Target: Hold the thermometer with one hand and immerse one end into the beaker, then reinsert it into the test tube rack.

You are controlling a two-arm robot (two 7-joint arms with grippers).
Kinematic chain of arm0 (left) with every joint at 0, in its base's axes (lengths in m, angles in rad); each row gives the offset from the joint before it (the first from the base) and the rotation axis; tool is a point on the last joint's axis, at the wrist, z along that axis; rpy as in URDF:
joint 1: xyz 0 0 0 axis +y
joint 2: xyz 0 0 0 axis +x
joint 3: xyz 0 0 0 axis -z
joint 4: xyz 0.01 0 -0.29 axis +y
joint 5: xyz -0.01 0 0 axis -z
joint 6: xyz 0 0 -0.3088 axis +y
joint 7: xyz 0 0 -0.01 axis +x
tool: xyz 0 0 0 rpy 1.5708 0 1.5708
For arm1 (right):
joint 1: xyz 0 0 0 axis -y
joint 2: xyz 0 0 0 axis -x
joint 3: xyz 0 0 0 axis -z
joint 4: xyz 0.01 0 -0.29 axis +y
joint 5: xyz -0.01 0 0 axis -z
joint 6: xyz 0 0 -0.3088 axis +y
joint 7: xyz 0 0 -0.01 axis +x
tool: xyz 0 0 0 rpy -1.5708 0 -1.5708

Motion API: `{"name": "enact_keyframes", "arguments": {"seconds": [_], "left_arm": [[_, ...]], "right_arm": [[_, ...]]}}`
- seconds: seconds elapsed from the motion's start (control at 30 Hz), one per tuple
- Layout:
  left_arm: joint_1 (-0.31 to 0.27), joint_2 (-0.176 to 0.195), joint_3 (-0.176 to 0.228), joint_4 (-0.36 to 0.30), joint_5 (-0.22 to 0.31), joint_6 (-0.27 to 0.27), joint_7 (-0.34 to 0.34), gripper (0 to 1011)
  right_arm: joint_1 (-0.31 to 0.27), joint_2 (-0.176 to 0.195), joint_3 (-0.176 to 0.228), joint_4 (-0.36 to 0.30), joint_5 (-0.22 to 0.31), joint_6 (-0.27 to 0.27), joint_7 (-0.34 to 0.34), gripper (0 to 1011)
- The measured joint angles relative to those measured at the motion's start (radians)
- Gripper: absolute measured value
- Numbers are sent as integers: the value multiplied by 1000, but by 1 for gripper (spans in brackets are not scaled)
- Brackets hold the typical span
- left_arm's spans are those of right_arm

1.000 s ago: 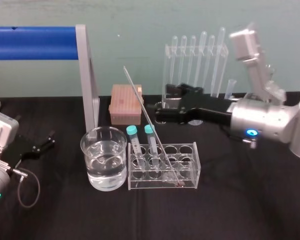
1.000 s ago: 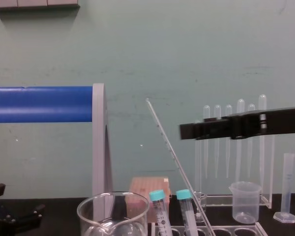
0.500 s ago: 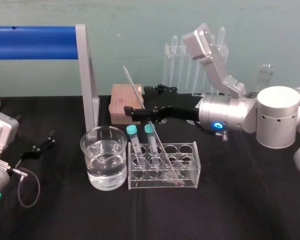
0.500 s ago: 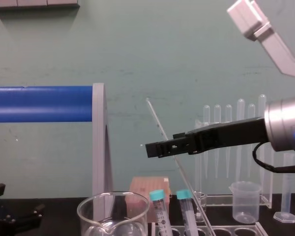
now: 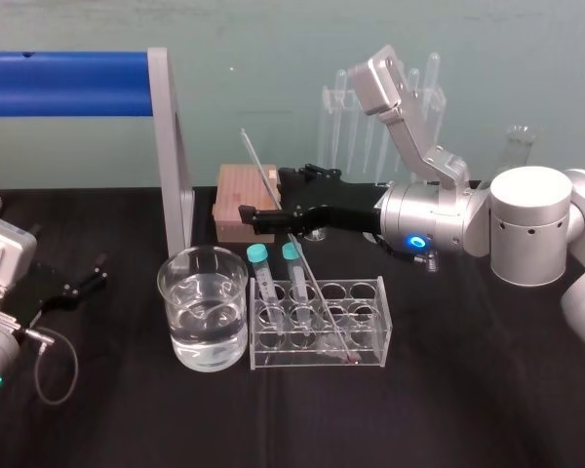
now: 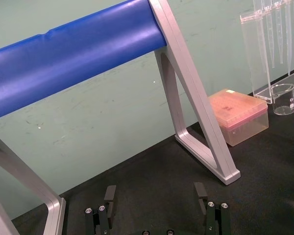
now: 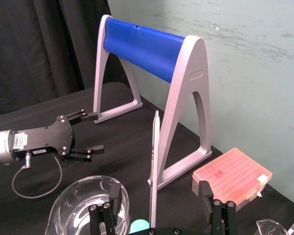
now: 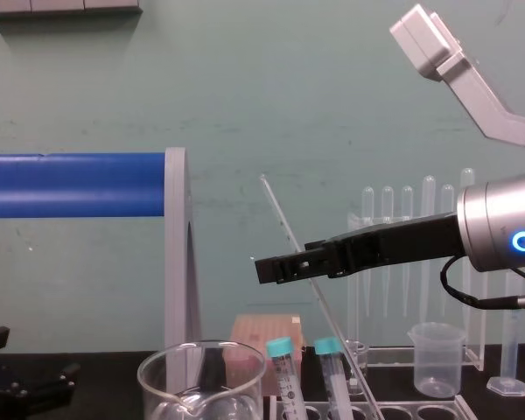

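Even, fairly bright light, seemingly from overhead, fills the pale wall [image 8: 245,79], throws a soft shadow beside the silver frame leg [image 8: 176,262], glints on the beaker [image 5: 203,310] and sinks into the black tablecloth [image 5: 448,409].

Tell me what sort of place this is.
Most likely a chemistry lab bench set up for a robot: a test tube rack holding capped tubes, a glass beaker of clear liquid, and a pipette stand behind the right end effector.
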Motion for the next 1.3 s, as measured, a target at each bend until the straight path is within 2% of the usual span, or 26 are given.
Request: {"name": "enact_keyframes", "arguments": {"seconds": [0.13,0.33,1.13,1.3], "left_arm": [[0,0,0,0,0,0,0,1008],[0,0,0,0,0,0,0,1008],[0,0,0,0,0,0,0,1008],[0,0,0,0,0,0,0,1008]], "right_arm": [[-1,1,1,-2,0,0,0,985],[-3,3,1,-4,1,-1,0,862],[-5,5,3,-8,3,-2,0,98],[-5,5,3,-8,4,-2,1,53]]}}
